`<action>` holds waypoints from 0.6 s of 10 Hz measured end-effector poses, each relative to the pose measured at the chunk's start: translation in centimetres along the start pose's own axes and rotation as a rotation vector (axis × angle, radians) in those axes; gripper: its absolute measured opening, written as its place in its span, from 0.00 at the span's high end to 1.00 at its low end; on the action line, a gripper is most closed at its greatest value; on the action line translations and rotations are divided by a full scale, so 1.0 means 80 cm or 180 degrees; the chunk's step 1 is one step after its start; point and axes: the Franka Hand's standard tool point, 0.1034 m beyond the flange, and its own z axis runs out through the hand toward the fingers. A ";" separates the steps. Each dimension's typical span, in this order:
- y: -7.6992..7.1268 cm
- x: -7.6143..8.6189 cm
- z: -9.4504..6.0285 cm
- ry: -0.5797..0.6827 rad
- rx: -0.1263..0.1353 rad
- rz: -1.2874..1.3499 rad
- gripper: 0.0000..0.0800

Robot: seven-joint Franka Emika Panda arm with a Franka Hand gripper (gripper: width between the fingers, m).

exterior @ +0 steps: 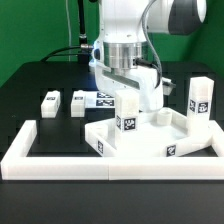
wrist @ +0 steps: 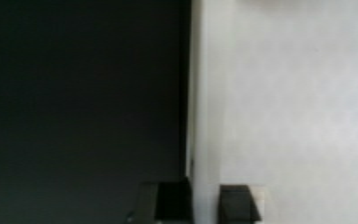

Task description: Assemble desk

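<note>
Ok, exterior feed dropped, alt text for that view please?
The gripper is lowered over the white tabletop, beside an upright tagged leg; its jaws are hidden. A second leg stands at the exterior view's right, two loose legs lie on the black table at that view's left, and a white border frame runs along the front.

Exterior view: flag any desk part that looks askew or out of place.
The tabletop sits skewed, its edges not parallel to the border frame. One leg and a second leg lie flat on the table at the exterior view's left, while another leg stands upright at its right. No damage shows.
</note>
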 end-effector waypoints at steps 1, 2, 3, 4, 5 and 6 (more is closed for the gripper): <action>0.002 0.002 0.000 -0.0007 -0.0012 -0.0196 0.93; 0.005 0.015 -0.003 -0.0041 -0.0048 -0.0701 0.93; -0.005 0.019 -0.006 -0.0089 -0.0099 -0.1163 0.93; -0.018 0.025 -0.010 -0.0077 -0.0113 -0.1697 0.93; -0.032 0.029 -0.010 -0.0007 -0.0074 -0.2166 0.93; -0.032 0.026 -0.007 0.0020 -0.0076 -0.2274 0.93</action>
